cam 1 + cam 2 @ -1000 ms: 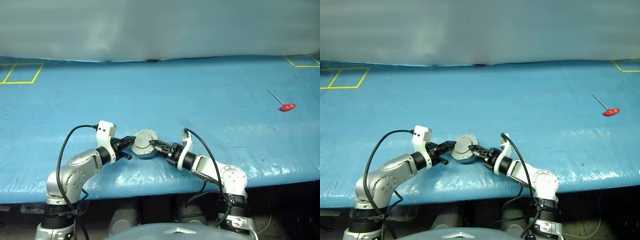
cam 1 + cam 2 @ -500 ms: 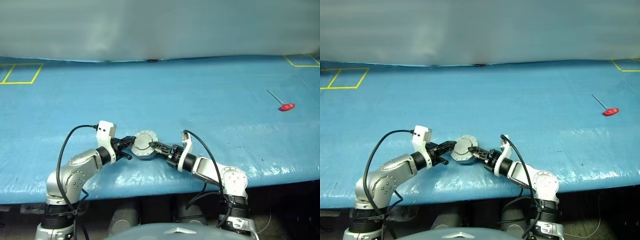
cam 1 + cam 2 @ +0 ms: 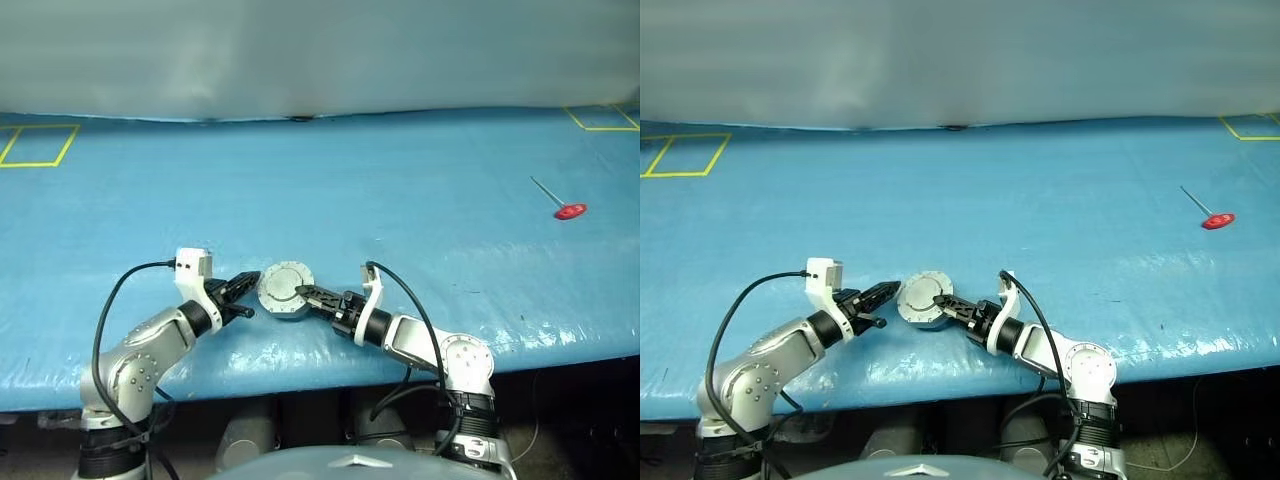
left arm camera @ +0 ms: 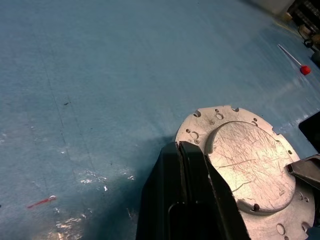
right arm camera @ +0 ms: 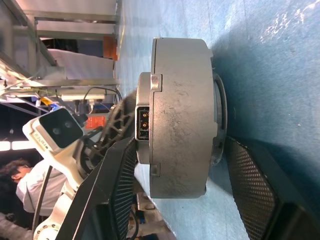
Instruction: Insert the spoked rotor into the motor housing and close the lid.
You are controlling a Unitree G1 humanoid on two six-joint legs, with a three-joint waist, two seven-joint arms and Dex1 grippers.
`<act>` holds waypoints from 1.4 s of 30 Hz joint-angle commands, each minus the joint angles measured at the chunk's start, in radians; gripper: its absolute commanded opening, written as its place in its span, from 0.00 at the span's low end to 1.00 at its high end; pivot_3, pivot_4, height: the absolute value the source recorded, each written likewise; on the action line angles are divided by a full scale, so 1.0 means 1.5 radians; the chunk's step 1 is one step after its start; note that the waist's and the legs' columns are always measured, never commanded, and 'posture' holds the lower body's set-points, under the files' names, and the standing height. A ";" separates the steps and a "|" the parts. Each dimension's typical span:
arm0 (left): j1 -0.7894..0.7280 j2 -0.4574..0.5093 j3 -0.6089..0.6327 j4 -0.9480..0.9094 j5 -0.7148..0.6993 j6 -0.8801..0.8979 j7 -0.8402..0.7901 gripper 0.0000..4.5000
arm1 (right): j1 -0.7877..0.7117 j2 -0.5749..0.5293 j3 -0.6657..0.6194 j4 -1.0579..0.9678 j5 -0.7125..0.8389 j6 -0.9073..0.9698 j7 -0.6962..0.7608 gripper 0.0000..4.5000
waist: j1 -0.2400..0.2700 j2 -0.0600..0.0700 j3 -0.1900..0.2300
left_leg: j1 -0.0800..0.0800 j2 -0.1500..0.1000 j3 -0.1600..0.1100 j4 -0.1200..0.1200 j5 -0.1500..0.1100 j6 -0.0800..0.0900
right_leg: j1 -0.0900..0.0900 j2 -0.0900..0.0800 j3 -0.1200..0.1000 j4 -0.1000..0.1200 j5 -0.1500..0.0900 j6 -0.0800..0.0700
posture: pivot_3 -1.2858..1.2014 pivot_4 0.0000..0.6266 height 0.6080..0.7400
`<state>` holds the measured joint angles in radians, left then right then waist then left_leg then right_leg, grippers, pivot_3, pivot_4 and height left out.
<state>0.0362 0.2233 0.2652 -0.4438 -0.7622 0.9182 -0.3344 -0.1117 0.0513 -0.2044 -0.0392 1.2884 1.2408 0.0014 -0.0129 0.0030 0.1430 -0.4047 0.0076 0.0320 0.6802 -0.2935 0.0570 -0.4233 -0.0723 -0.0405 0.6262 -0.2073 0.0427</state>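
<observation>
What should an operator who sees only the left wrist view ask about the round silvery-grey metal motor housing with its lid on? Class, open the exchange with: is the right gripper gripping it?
Observer: Yes. The right gripper straddles the motor housing, with one black finger across the silvery-grey domed lid and the other under the base.
Operator: Is there anything on its side wall?
Observer: A small rectangular socket sits in the rim, facing the right wrist.
Operator: Where is my left gripper from above?
Observer: The left gripper, shut, points at the housing's left edge. Whether it touches cannot be told.
</observation>
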 commanded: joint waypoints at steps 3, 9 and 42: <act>0.046 -0.105 0.095 -0.070 -0.188 -0.037 0.079 0.00 | 0.004 0.028 -0.016 -0.005 0.054 -0.024 0.001 0.53 | -0.001 0.000 0.000 | -0.002 0.000 0.000 0.000 0.000 0.000 | -0.002 0.000 0.000 0.000 0.001 0.001 | 0.52 0.24 1.00; 0.125 -0.167 0.088 -0.079 -0.294 -0.068 0.135 0.00 | -0.002 0.042 -0.030 -0.002 0.115 -0.045 -0.007 0.53 | 0.001 -0.002 0.002 | -0.005 0.000 0.000 0.001 0.000 0.000 | -0.004 0.001 0.000 0.000 0.002 0.003 | 0.52 0.24 1.00; 0.235 -0.206 -0.089 -0.003 -0.536 -0.242 0.062 1.00 | -0.099 0.043 0.032 -0.006 0.184 -0.163 -0.010 0.53 | 0.000 -0.004 0.003 | -0.005 0.000 0.001 0.003 0.000 0.001 | -0.004 0.006 0.001 0.000 0.003 0.004 | 0.52 0.24 1.00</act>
<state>0.3962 -0.0727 0.1454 -0.4347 -1.5400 0.5556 -0.2214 -0.2355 0.0821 -0.1793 0.0084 1.5043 0.9886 -0.0498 -0.0134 -0.0025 0.1478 -0.4114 0.0074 0.0338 0.6855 -0.2939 0.0580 -0.4286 -0.0632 -0.0394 0.6270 -0.2034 0.0486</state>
